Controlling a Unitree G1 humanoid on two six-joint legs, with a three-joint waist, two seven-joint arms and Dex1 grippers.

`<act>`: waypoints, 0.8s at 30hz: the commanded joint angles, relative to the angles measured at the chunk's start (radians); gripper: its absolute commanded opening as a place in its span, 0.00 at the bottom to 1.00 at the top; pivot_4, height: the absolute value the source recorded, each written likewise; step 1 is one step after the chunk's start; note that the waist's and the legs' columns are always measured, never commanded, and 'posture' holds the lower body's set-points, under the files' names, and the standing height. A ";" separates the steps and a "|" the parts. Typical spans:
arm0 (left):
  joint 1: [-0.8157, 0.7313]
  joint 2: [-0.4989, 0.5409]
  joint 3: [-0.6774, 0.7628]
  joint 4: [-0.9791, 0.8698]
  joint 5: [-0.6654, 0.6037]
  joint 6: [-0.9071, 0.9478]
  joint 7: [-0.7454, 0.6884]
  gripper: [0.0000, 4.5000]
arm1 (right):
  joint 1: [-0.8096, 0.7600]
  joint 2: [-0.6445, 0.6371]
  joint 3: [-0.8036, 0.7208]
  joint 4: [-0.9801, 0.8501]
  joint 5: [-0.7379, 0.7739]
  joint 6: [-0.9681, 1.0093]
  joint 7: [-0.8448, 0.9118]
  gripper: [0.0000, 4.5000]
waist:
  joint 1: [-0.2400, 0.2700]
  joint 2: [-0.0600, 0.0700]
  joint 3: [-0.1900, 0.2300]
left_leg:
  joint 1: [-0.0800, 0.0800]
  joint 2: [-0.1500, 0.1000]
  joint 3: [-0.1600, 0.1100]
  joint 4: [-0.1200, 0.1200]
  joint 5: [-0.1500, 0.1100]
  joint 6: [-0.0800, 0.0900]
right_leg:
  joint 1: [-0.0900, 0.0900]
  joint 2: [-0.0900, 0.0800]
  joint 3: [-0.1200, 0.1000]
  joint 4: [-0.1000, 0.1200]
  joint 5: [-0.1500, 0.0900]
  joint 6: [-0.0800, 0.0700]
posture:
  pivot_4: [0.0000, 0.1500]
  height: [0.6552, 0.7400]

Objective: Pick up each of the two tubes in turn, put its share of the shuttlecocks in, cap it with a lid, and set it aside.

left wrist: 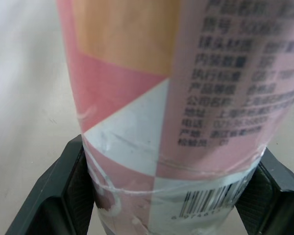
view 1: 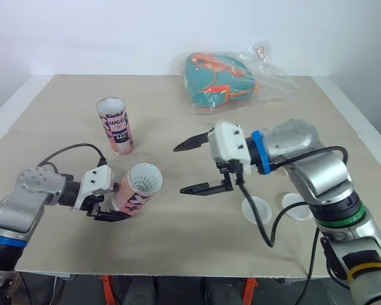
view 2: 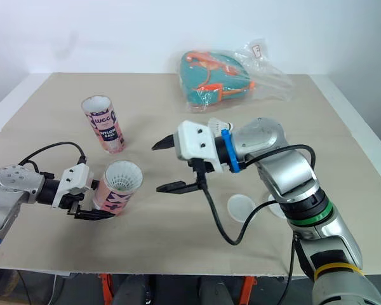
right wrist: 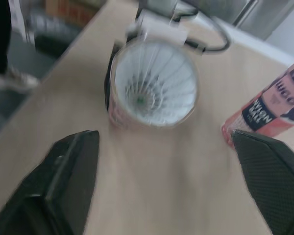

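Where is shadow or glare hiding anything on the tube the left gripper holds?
Left eye view: even light, only a soft shadow on the table under the held tube; glare sits on the far plastic bag. Left wrist view: a mild sheen near the barcode, nothing washed out. Right wrist view: the shuttlecock in its mouth is well lit.

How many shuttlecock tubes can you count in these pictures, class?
2. The upright tube stands on the table's left side. The tilted tube, with shuttlecocks inside, is gripped by the left pincer, its mouth facing the open right pincer.
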 commanded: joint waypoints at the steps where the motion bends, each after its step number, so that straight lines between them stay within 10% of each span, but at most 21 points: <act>1: 0.018 -0.011 -0.052 0.001 0.013 0.005 0.006 0.76 | 0.012 0.004 -0.074 -0.006 0.051 0.035 -0.036 0.98 | 0.000 0.000 0.000 | 0.000 0.000 0.000 0.000 0.000 0.000 | 0.000 0.000 0.000 0.000 0.000 0.000 | 1.00 0.99; 24: 0.027 -0.020 -0.045 -0.012 0.007 0.003 0.015 0.76 | 0.173 0.002 -0.170 -0.040 0.141 0.159 -0.176 0.98 | 0.000 0.000 0.000 | 0.000 0.000 0.000 0.000 0.000 0.000 | 0.000 0.000 0.000 0.000 0.000 0.001 | 1.00 0.99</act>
